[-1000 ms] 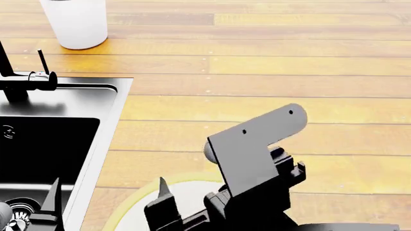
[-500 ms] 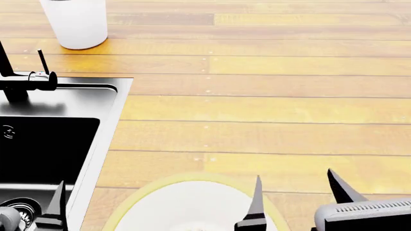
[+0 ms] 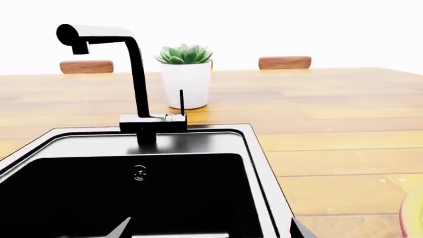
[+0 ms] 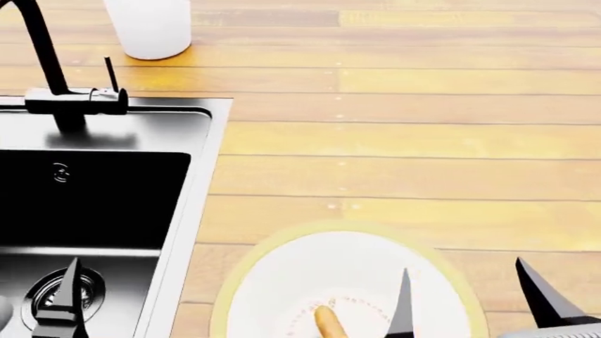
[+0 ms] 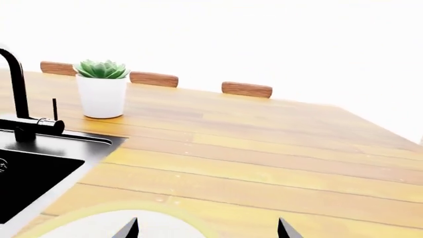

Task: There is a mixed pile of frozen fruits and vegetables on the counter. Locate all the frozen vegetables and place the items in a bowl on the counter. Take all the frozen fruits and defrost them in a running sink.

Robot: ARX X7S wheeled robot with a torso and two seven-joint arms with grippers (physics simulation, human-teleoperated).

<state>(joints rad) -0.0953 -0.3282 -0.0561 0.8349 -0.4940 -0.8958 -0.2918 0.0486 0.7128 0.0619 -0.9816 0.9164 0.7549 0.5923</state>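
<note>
The sink (image 4: 103,211) sits at the counter's (image 4: 395,141) left — faucet (image 4: 56,77) behind its basin, plant pot (image 4: 150,27) farther back; the bowl (image 4: 281,282) lies just right of it.

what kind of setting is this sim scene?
Most likely a kitchen: a wooden plank counter with an inset black sink and tall faucet, plus a potted succulent and a bowl.

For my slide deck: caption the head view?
Open right gripper over the bowl beside the sink on the counter.
</note>
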